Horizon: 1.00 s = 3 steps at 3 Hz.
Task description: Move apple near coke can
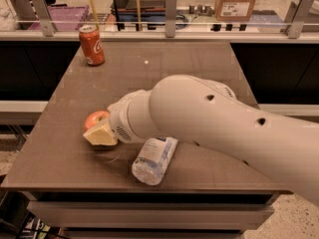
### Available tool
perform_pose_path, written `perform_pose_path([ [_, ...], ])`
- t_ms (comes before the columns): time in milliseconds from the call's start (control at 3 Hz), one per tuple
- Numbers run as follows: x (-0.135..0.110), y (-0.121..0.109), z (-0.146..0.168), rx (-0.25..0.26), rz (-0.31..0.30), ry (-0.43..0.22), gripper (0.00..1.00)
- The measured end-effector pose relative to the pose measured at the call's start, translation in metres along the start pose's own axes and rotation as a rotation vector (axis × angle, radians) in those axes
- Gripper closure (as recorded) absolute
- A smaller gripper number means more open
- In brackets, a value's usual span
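The apple [94, 118], red-orange, lies on the brown table [164, 68] near its left front. My gripper [100, 134] is right at the apple, its cream tip covering the apple's lower right side, at the end of my big white arm [214, 128] that reaches in from the right. The coke can [91, 45], red with white script and a silver top, stands upright at the table's far left corner, well away from the apple and the gripper.
A clear plastic bottle [153, 159] with a white label lies on its side near the front edge, just right of the gripper. A rail with grey posts [170, 14] runs behind the table. A cardboard box [238, 1] stands beyond it.
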<state>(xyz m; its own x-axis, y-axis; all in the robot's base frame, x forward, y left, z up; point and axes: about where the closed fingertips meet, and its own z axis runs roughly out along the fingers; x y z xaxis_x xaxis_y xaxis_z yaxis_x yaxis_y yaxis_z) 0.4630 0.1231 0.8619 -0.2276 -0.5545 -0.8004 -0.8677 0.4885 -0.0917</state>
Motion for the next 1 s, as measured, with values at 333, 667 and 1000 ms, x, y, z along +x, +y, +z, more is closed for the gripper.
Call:
perform_pose_path([
  [333,-0.0012,0.001,-0.0008,0.001,-0.003,-0.001,0.88],
  [667,-0.0024,0.0019,-0.0015,0.002,-0.007,-0.002,1.0],
  [1000,-0.0025,0.002,-0.0016,0.002,-0.007,-0.002,1.0],
])
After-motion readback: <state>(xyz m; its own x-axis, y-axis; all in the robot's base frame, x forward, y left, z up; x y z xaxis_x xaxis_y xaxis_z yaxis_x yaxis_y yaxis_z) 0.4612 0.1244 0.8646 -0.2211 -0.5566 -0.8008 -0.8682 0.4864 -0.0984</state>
